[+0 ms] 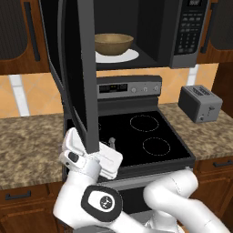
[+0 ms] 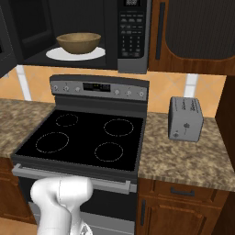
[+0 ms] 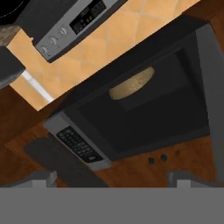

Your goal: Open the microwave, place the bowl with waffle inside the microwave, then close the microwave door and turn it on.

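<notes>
The dark microwave [image 1: 191, 32] hangs above the stove with its cavity exposed. The microwave door [image 1: 77, 68] is swung out wide to the left, edge-on to the left base view. Inside, the tan bowl [image 1: 113, 43] stands upright on a white round plate [image 1: 129, 56]; the right base view shows the same bowl [image 2: 79, 42]. The waffle is hidden from these angles. My gripper [image 1: 103, 144] sits low under the door's bottom edge, pointing up, open and empty. From the hand view, the gripper [image 3: 114, 179] looks up at the microwave [image 3: 78, 144] and bowl [image 3: 131, 83].
A black stove [image 1: 141, 136] with a grey control panel lies right below the microwave. A grey toaster [image 2: 185, 118] stands on the granite counter [image 2: 183, 160] to the right. Dark wooden cabinets [image 2: 197, 32] flank the microwave.
</notes>
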Tool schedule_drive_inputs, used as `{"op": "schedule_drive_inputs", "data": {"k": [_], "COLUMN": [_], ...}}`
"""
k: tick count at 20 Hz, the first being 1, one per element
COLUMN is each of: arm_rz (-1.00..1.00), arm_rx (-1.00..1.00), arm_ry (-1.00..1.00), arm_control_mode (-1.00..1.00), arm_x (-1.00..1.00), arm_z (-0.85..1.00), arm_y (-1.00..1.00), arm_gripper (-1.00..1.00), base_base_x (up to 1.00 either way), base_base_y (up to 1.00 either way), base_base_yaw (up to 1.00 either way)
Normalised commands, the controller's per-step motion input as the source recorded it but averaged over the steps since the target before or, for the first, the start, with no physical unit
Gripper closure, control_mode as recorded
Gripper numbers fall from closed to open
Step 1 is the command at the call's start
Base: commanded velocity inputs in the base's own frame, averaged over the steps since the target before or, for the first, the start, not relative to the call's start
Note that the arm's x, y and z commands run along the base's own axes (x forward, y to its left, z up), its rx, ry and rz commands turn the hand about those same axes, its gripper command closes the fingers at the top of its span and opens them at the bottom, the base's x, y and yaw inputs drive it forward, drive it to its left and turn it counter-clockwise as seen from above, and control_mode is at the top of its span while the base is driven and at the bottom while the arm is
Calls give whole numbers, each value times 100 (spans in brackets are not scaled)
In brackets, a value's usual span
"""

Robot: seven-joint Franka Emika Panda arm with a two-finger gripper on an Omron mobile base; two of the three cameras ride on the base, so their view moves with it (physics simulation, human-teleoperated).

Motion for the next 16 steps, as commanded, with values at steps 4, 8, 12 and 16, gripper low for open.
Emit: {"op": "schedule_drive_inputs", "data": {"k": [4,8,12,16], "arm_rz": [0,0,0,-1], "arm_rx": [0,0,1,6], "arm_ry": [-12,-16,-19,-17], "arm_control_mode": [-100,-100,-100,-100], "arm_x": [-21,-6,0,10], "arm_z": [0,7,17,27], "arm_y": [83,81,49,9], "arm_gripper": [-100,100,100,100], "base_base_x": [0,0,0,0], "base_base_y": [0,0,0,0], "base_base_yaw": [0,0,0,0]}}
